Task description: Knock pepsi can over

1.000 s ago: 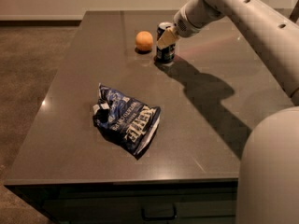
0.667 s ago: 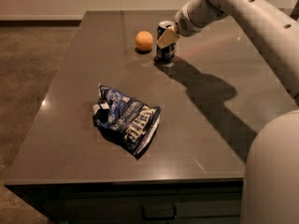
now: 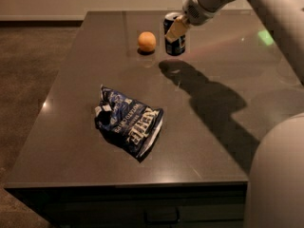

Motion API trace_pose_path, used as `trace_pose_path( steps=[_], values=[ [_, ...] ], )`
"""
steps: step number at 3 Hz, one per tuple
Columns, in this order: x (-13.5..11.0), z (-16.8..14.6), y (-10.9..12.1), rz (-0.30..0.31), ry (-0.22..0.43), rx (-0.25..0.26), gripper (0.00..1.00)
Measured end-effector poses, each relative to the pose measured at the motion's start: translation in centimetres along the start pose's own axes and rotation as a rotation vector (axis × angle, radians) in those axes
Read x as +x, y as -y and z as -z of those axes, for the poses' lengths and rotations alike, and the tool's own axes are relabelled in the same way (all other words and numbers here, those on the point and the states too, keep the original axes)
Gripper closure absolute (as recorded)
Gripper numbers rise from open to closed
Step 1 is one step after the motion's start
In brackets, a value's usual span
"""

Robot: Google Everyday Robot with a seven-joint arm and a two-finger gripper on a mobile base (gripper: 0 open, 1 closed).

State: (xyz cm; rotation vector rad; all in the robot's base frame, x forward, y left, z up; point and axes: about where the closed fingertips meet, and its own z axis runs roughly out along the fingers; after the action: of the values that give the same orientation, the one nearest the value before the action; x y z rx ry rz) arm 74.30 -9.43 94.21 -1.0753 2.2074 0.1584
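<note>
pepsi can (image 3: 175,43) upright just above table (image 3: 71,127) near orange (image 3: 147,41) | tool (image 3: 176,28) at can's top | tool state: closed on can

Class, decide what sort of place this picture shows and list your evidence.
Probably an office break area: a glossy dark grey counter over brown carpet, a crumpled blue chip bag and a small dark blue metal pepsi can, the gripper at its top.

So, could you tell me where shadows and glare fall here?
Camera view: the white arm casts a broad shadow over the glossy grey tabletop in front of the small dark blue metal pepsi can, where the gripper sits; a green glare spot lies far right.
</note>
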Motion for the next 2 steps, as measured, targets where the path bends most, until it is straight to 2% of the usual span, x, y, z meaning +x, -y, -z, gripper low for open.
trace_pose_path(
  steps=[2],
  values=[
    [2.8,2.7,-2.0,0.165,-0.274,-0.005,1.0]
  ],
)
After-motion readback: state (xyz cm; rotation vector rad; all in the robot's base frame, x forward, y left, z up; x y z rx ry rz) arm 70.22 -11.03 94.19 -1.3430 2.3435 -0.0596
